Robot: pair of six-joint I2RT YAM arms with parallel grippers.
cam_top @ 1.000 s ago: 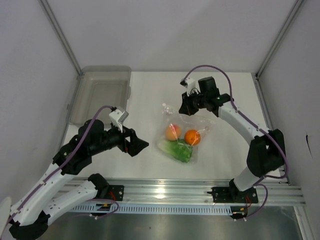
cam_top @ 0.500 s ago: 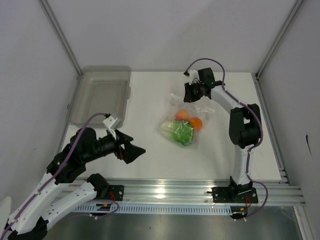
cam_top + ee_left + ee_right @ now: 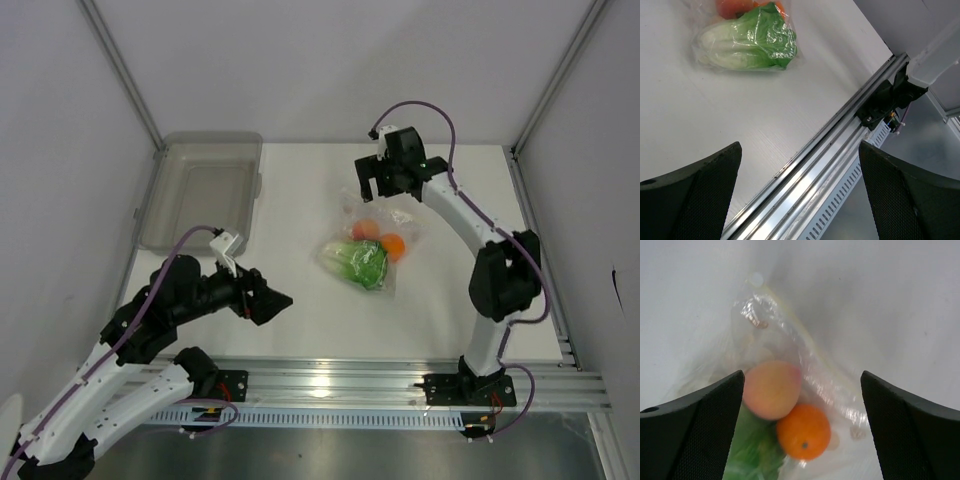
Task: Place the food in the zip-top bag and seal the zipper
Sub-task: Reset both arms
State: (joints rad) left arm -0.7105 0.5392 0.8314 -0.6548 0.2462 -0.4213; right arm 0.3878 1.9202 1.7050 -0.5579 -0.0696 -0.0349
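Note:
The zip-top bag (image 3: 372, 243) lies crinkled on the white table with the food inside it. The green lettuce (image 3: 358, 263) is nearest the arms; two round orange fruits (image 3: 366, 229) (image 3: 393, 245) sit behind it. My right gripper (image 3: 378, 186) hangs open just above the bag's far edge, holding nothing. In the right wrist view the bag (image 3: 805, 347), a peach-toned fruit (image 3: 772, 389), an orange one (image 3: 803, 431) and the lettuce (image 3: 752, 456) lie below the open right gripper (image 3: 802, 373). My left gripper (image 3: 275, 300) is open, well left of the bag. The left wrist view has the lettuce (image 3: 747, 42) far ahead of that gripper (image 3: 800, 146).
A rigid grey translucent bin (image 3: 200, 190) stands at the back left of the table. An aluminium rail (image 3: 330, 385) runs along the near edge, also under the left gripper as the rail (image 3: 840, 150). Walls close in the table on both sides.
My right gripper has opened and let go of the bag's top edge. The bag has settled and the food has shifted slightly. The left arm has barely moved.

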